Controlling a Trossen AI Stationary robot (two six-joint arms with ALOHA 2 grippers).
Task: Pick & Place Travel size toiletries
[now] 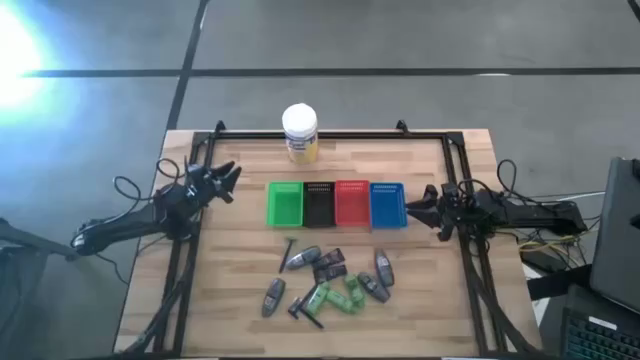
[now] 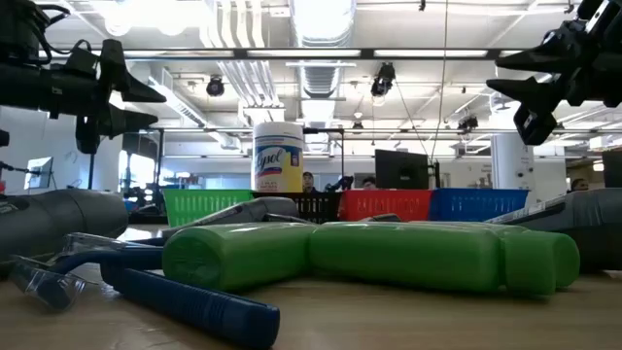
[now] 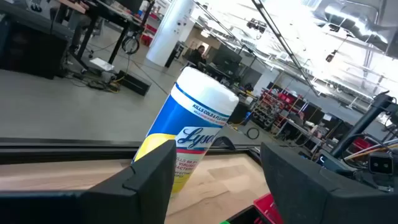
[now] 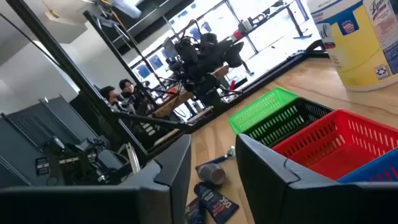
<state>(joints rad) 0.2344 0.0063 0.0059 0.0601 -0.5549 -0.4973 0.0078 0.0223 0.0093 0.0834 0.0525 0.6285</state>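
Note:
The toiletries lie in a loose heap point(image 1: 325, 283) on the table's near half: grey tubes, green bottles point(image 2: 389, 255), dark packets point(image 4: 212, 202) and black razors, all resting flat on the wood. My left gripper point(image 1: 228, 178) hovers open above the table's left side, left of the green basket point(image 1: 285, 203). My right gripper point(image 1: 418, 208) hovers open at the right, just beside the blue basket point(image 1: 387, 204). Neither touches anything. In the low view, both grippers hang high above the table, my left point(image 2: 126, 102) and my right point(image 2: 530, 92).
Four mesh baskets sit in a row mid-table: green, black point(image 1: 318, 204), red point(image 1: 352, 203), blue. A white-lidded yellow jar point(image 1: 300, 133) stands near the far edge. A black frame rail point(image 1: 330, 133) runs round the table. People sit in the room beyond.

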